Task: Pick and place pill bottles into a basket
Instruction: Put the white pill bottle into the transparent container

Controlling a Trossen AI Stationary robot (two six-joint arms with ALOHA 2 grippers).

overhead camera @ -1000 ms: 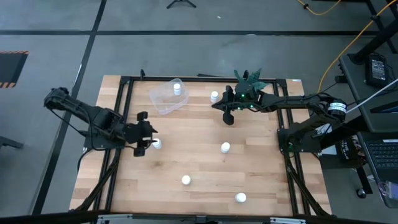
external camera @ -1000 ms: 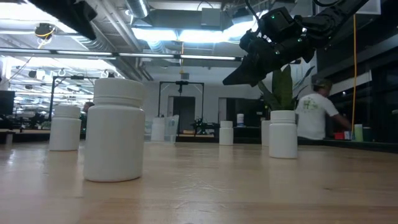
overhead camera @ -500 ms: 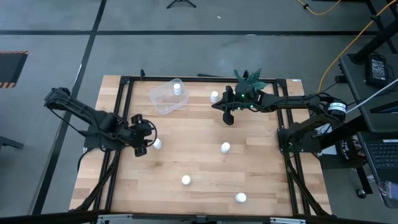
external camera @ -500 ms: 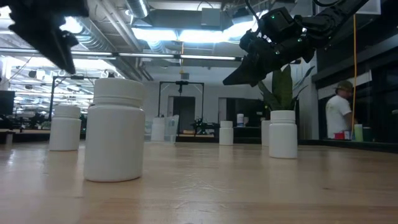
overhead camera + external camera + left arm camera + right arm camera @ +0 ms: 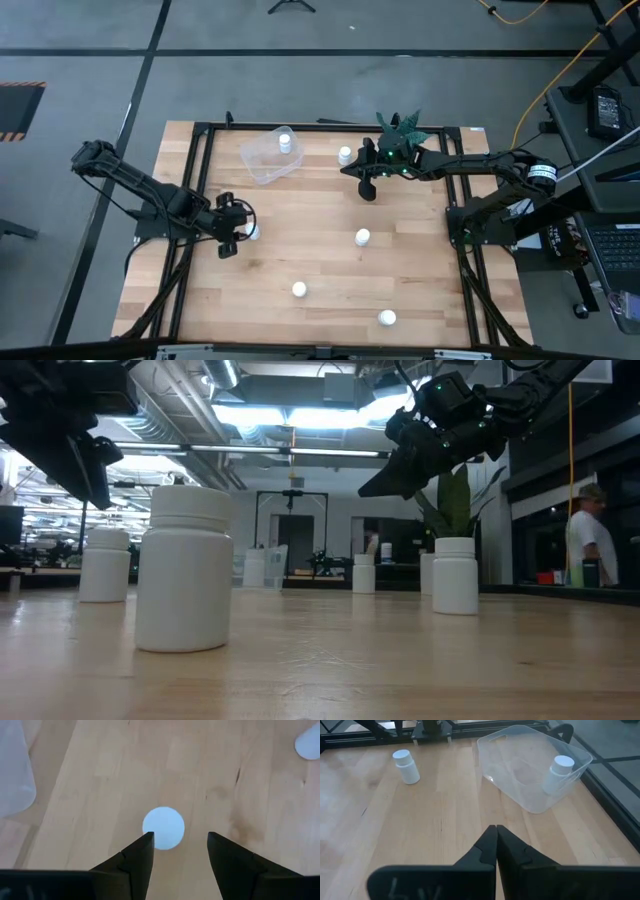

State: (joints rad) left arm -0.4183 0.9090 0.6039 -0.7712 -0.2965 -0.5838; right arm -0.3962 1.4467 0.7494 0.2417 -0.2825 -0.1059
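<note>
With the left gripper [image 5: 240,232] poised above a pill bottle [image 5: 252,231] near the table's left edge, the step in hand is judged to be the descent for a grasp. In the left wrist view the jaws stand part open, the bottle's white cap [image 5: 163,828] showing between and just beyond the fingertips [image 5: 145,842], well off centre in the gap (toward the left finger). To do this well: centre the cap first, then lower straight down with no sideways drift, close only once the fingers flank the bottle's body below the cap; a light bottle could tip if one finger touches first.

The basket [image 5: 270,157] sits near the table's far edge, left of centre, one bottle [image 5: 285,143] already standing inside. Four other bottles are loose on the wood: far edge [image 5: 345,155], centre [image 5: 362,237], and two toward the near edge [image 5: 299,289] [image 5: 386,318].

The right gripper [image 5: 367,188] waits above the far-centre area beside the plant [image 5: 400,128], jaws closed on nothing.
</note>
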